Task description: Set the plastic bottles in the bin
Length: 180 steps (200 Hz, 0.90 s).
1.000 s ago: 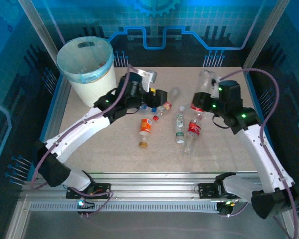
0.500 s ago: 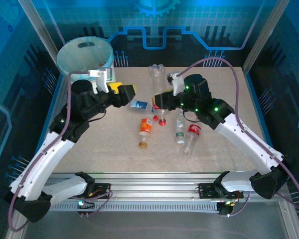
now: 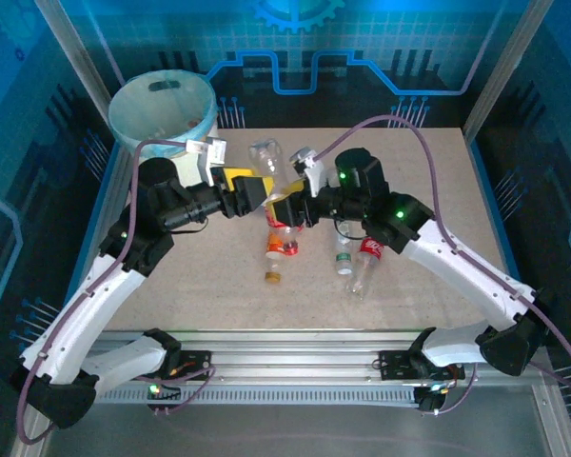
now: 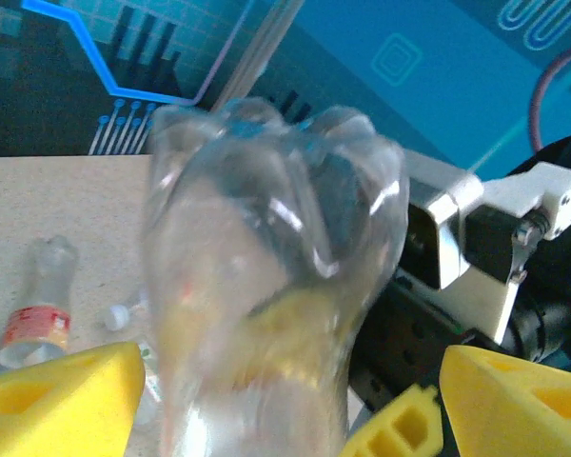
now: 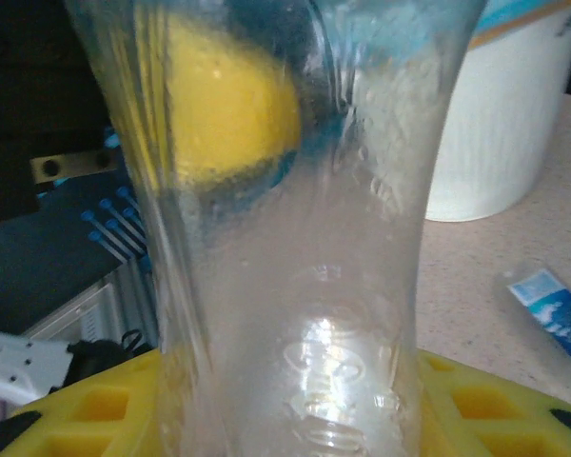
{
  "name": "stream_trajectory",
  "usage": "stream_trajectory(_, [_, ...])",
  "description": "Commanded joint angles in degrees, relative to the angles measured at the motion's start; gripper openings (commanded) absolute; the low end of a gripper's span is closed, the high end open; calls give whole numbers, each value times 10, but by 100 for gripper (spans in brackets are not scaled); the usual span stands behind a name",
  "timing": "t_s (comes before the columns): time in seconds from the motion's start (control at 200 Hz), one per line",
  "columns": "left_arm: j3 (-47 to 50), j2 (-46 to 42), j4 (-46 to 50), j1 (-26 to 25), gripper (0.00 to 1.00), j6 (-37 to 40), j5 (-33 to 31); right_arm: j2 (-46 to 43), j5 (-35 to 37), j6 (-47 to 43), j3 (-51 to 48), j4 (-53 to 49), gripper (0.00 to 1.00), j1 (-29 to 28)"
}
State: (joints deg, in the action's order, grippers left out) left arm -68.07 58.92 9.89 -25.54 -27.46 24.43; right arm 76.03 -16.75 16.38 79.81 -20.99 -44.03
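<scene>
- Red-labelled clear bottle stands above mid-table, clamped low by the right gripper
- Left gripper is spread wide, yellow fingers flanking the bottle's base
- Other bottles lie on the table
- Bin stands at the far-left corner

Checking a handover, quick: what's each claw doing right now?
Left claw: open, straddling the clear bottle.
Right claw: closed on the clear bottle.
</scene>
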Motion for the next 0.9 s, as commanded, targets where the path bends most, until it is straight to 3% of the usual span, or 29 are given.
stream_trajectory(0.0, [6, 2, -35, 3, 80, -26, 47, 8, -39, -31, 29, 7, 47, -24])
stream_trajectory(0.28, [-2, -16, 50, 3, 55, -7, -64, 41, -12, -60, 74, -34, 48, -50])
stream_trajectory(0.415, [4, -31, 55, 4, 52, -5, -81, 49, -11, -57, 83, -34, 56, -53])
stream_trajectory(0.53, [-4, -47, 77, 3, 51, -3, -120, 59, -1, -45, 98, -37, 81, -54])
stream_trajectory(0.72, [3, -92, 126, 3, 51, 6, -226, 64, 6, -40, 102, -27, 100, -58])
stream_trajectory(0.895, [22, -141, 168, 3, 51, 21, -343, 72, 46, -52, 107, -28, 100, -58])
